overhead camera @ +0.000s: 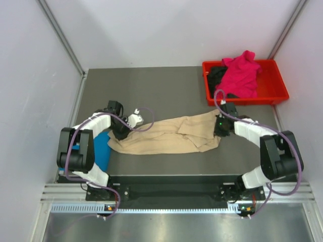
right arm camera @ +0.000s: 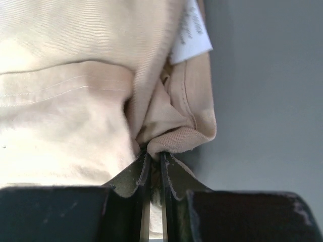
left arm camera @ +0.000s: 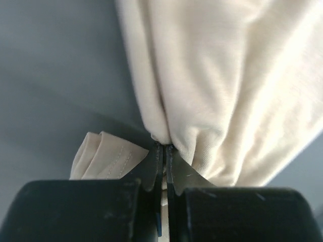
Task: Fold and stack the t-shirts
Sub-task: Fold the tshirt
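Observation:
The beige-tan t-shirt (overhead camera: 169, 135) lies stretched sideways across the dark mat between the arms. My left gripper (overhead camera: 122, 132) is shut on its left end; the left wrist view shows the cloth (left arm camera: 217, 91) pinched in the jaws (left arm camera: 164, 148). My right gripper (overhead camera: 220, 127) is shut on its right end, clamping a bunched hem (right arm camera: 176, 138) near the white label (right arm camera: 191, 30). The bright blue t-shirt (overhead camera: 102, 149) lies by the left arm. The magenta-pink t-shirt (overhead camera: 243, 73) and the black t-shirt (overhead camera: 217, 76) sit in the red tray (overhead camera: 276, 86).
The red tray stands at the back right of the mat. White walls close in the sides and back. The arm bases stand at the near edge on a metal rail (overhead camera: 171, 194).

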Robot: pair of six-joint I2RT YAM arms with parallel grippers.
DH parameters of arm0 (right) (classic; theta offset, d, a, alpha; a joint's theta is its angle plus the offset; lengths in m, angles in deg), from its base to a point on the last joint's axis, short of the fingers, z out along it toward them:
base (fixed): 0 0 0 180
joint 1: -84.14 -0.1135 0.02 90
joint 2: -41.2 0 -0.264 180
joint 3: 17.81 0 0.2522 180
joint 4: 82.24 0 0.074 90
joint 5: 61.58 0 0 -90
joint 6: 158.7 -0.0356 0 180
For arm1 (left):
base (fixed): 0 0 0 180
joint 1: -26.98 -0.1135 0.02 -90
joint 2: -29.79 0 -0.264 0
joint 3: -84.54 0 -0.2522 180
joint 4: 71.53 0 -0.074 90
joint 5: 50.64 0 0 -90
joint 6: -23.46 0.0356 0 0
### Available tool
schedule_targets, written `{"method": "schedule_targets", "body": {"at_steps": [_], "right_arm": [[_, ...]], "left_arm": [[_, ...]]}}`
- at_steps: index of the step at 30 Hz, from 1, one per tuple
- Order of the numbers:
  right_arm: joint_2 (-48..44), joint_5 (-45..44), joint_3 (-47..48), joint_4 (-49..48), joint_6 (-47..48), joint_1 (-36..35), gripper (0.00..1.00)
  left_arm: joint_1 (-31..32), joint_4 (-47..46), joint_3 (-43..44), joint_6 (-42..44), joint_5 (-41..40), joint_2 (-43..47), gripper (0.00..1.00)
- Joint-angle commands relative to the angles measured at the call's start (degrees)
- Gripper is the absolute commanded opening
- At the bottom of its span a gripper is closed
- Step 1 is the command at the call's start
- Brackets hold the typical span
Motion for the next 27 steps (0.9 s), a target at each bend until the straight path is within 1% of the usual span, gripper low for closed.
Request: {"method": "schedule_targets", "body": {"at_steps": [1,3,5,10,13,15,18,19,20,21,22,23,24,27], "right_arm": [[4.4,1.0,4.7,-0.6,3.1,-5.3,0.00],[6.9,0.3,7.5,-0.4,3.6,-7.7,0.00],[8.6,0.1,10.9,-0.1,4.4,-9.2,0.00],[15.8,0.0,18.9,0.4,6.2,-10.0,0.00],[21.6,0.0,27.9,2.1,7.4,-10.4,0.00],[25.9,0.0,31.9,3.5,8.2,-10.8,0.00],[30.3,-1.9,39.6,5.1,9.1,-10.7,0.00],[33.3,-2.2,41.7,5.4,9.6,-10.7,0.00],[34.9,-2.4,46.0,5.7,11.0,-10.6,0.00],[36.7,-2.4,48.3,6.8,11.9,-10.6,0.00],[40.3,-2.5,50.7,7.7,12.8,-10.6,0.00],[42.0,-2.9,55.8,8.8,13.9,-10.4,0.00],[45.3,-3.4,58.1,10.5,14.3,-10.5,0.00],[49.4,-2.4,66.7,12.4,14.4,-9.9,0.00]], "left_arm": [[-0.5,20.3,-4.5,6.3,2.0,1.3,0.02],[-0.5,23.7,-4.9,9.2,4.2,2.7,0.02],[-0.5,24.9,-5.4,10.7,5.0,4.4,0.02],[-0.6,27.2,-6.5,12.3,6.9,6.5,0.02],[-0.6,28.0,-6.4,12.9,8.9,6.2,0.02],[-0.6,27.8,-6.5,12.8,10.2,5.9,0.03],[-0.4,25.6,-6.0,10.3,12.8,4.7,0.03],[-0.4,24.8,-5.8,9.3,15.1,4.2,0.03],[-0.4,24.3,-5.6,8.5,16.1,4.2,0.04],[-0.4,22.4,-5.4,6.9,17.0,4.2,0.04],[-0.4,21.3,-5.6,6.2,18.0,4.9,0.04],[-0.2,20.1,-5.8,4.6,19.3,5.2,0.04],[0.1,19.0,-5.8,4.1,19.2,5.3,0.04],[0.6,18.3,-5.6,3.2,20.0,5.7,0.04]]}}
